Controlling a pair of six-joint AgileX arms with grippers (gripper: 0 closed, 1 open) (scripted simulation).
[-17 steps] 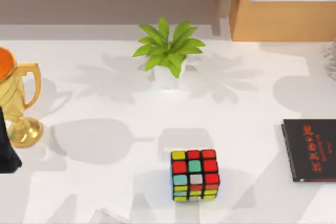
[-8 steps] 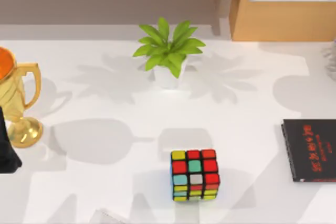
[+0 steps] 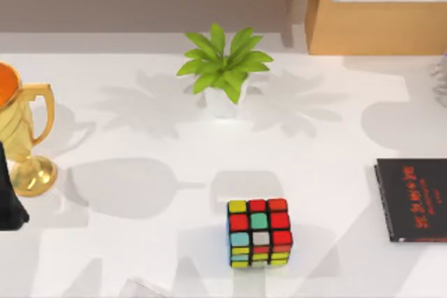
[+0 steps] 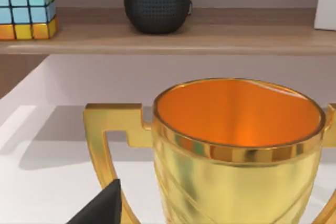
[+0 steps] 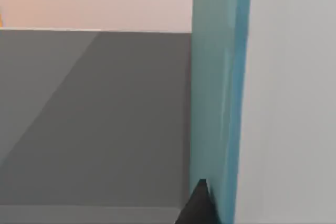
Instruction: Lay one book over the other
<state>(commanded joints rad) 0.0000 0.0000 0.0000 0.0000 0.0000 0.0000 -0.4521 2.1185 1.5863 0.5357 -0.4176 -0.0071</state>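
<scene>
Teal book close against the right pincer, black book waiting at the desk's right edge

The black book [image 3: 412, 199] lies flat at the right middle of the top frame, well apart from the Rubik's cube [image 3: 259, 232] at lower centre. In the right wrist frame the teal book [image 5: 218, 98] runs as a tall band just right of centre, with 1 dark fingertip of the right pincer [image 5: 198, 205] touching its lower end; I cannot tell how wide that pincer stands or whether it grips. My judgement: keep the teal book level, square it over the black cover, and lower it gently. The left pincer [image 4: 100, 209] sits idle beside the gold trophy [image 4: 239, 145]; its opening cannot be told either.
</scene>
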